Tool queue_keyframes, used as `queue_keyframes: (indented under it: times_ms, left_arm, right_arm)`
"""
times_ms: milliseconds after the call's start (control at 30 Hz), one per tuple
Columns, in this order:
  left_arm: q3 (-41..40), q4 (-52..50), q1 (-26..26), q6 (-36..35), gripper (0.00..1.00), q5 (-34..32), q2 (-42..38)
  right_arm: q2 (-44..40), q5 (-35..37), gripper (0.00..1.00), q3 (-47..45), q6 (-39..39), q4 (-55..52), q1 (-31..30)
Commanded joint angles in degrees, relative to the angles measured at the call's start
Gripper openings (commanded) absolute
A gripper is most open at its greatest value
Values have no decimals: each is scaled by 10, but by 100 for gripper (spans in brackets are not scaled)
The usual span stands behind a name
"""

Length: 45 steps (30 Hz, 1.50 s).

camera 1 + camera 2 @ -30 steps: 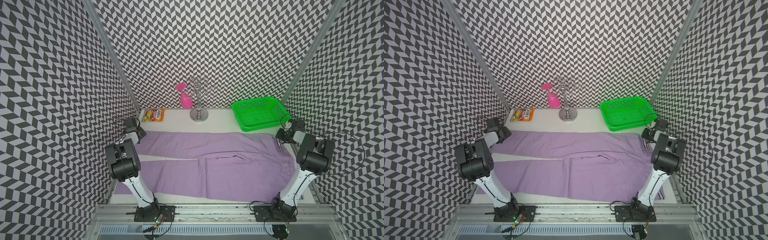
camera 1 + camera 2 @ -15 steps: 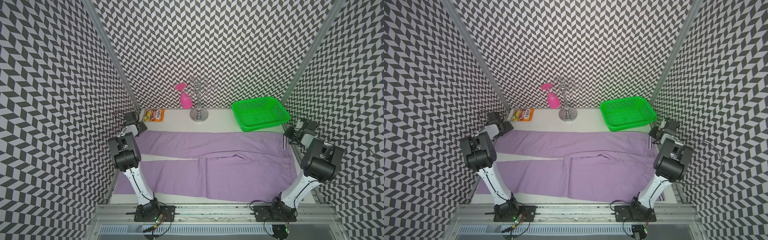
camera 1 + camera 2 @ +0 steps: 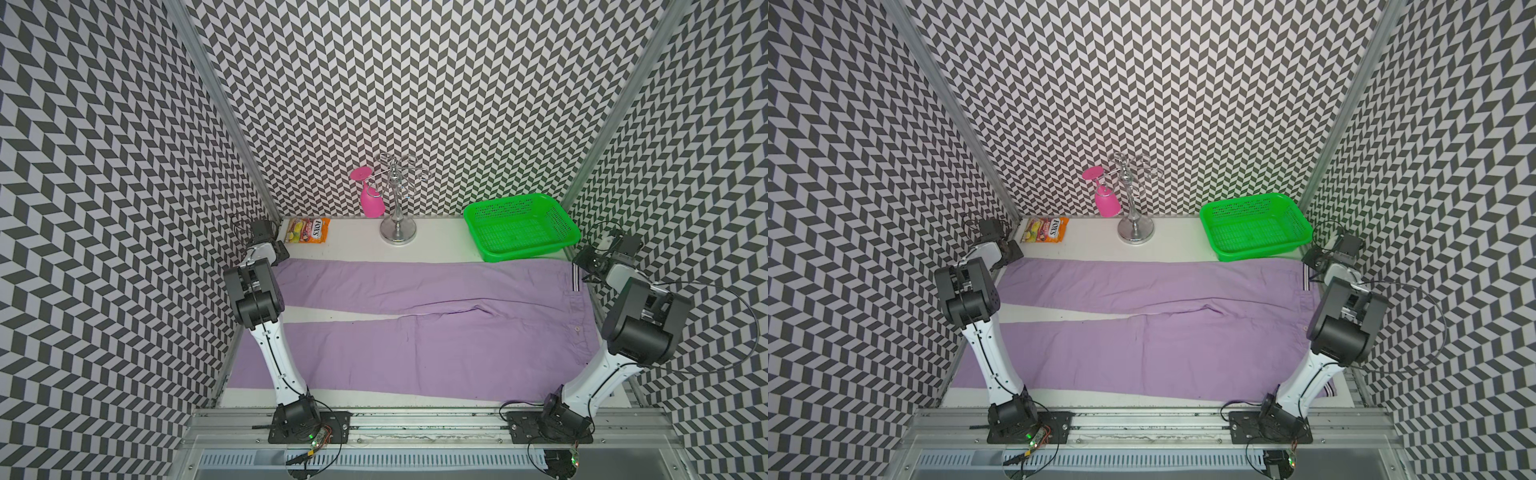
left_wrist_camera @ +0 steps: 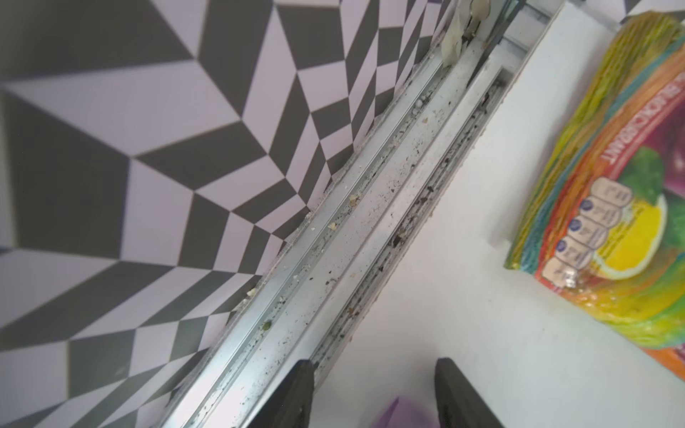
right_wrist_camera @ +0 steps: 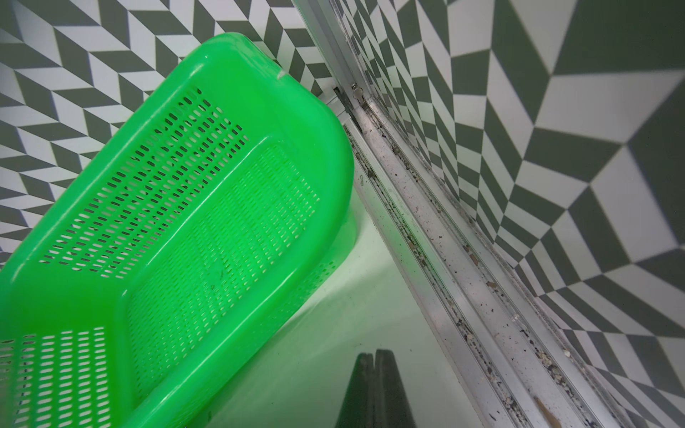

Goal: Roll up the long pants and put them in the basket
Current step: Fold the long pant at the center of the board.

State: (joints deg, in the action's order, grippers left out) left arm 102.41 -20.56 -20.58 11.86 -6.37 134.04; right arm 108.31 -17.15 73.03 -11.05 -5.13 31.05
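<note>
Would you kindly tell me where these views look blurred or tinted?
Left wrist: the sweets packet and the long pants corner look soft, out of focus. Right wrist: the green basket casts a green tint on the white table. Both top views: evenly lit, sharp.

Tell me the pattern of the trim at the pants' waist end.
Dark-and-white stripes on the waistband trim, against the lilac long pants; clearest in a top view.

Left gripper is being backed over the long pants' far hem toward the snack packet. Right gripper is being drawn off the striped waistband toward the side wall.
</note>
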Motion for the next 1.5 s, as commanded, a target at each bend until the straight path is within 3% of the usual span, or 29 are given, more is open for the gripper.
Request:
queue_keyframes:
  times_ms: [0, 67, 133, 200, 367, 500, 767, 833, 867, 1000, 1167, 1300, 1467]
  left_arm:
    - [-51, -20, 25, -9, 48, 28, -9]
    - [-67, -16, 29, -2, 52, 44, -19]
    - [-69, -30, 33, 2, 70, 42, -25]
    - [-76, -24, 38, 1, 77, 41, -33]
    - [-69, -43, 59, -1, 77, 21, -48]
    - [-107, -11, 67, 5, 76, 29, -79]
    - [-93, -28, 61, 8, 81, 17, -40]
    - [-96, -28, 60, 7, 76, 14, -39]
    - [-99, -25, 60, 5, 68, 13, -39]
    - [-107, -22, 49, 4, 0, 11, -40]
    - [-133, -9, 34, 7, 0, -6, -77]
    - [-177, 20, 23, 23, 0, -51, -154]
    - [-240, 65, -6, 47, 0, -60, -254]
  right_arm:
    - [-22, -4, 0, 23, -6, 29, 6]
    - [-17, -10, 0, 28, -7, 29, 6]
    - [-15, -13, 0, 32, -8, 25, 6]
    - [-16, -15, 0, 33, -6, 27, 7]
    - [-10, -24, 0, 34, -7, 29, 7]
    - [-6, -30, 0, 36, -5, 30, 6]
    - [-10, -31, 0, 38, -2, 28, 6]
    - [-8, -34, 0, 37, -5, 29, 6]
    - [-9, -35, 0, 36, -6, 30, 6]
    - [-11, -32, 0, 27, -6, 35, 6]
    - [-16, -42, 0, 15, -12, 40, 6]
    - [-35, -66, 0, -7, -17, 56, 6]
    - [-97, -65, 0, -52, -23, 92, 7]
